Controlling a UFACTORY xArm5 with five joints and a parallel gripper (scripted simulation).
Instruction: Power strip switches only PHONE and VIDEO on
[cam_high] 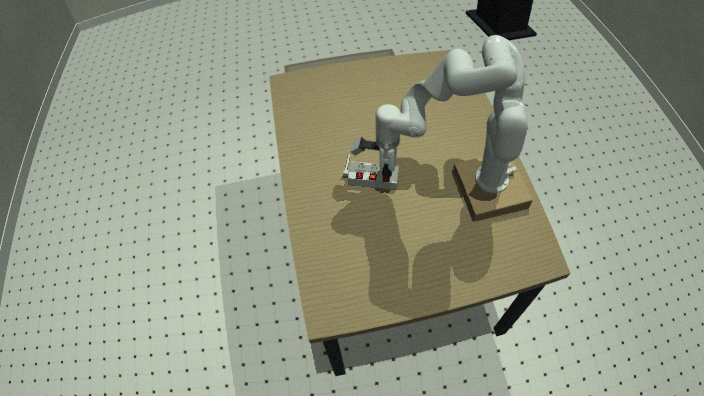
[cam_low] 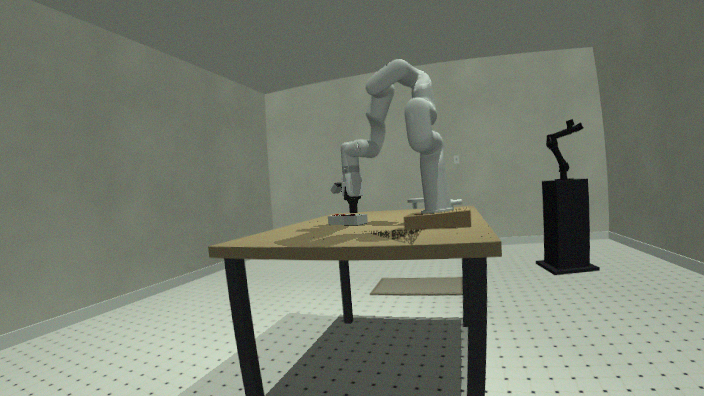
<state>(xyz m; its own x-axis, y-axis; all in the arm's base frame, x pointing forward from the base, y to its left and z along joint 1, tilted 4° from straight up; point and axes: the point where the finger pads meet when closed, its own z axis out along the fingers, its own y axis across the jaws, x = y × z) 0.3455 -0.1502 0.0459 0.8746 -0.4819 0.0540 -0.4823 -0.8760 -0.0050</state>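
A light grey power strip (cam_high: 369, 174) lies flat on the wooden table, near its left edge. Two red lit switches (cam_high: 366, 176) show on its front row; the labels are too small to read. My gripper (cam_high: 386, 175) is shut with nothing in it. It points straight down, and its dark fingertips are at the strip's right end, on or just above the top face where a third switch sits. In the side view the strip (cam_low: 347, 218) is a low white block, and the gripper (cam_low: 353, 207) comes down to its top.
The arm's base stands on a raised wooden block (cam_high: 492, 190) at the table's right side. A black pedestal with a small dark arm (cam_low: 565, 220) stands on the floor beyond the table. A flat mat (cam_low: 417, 286) lies on the floor.
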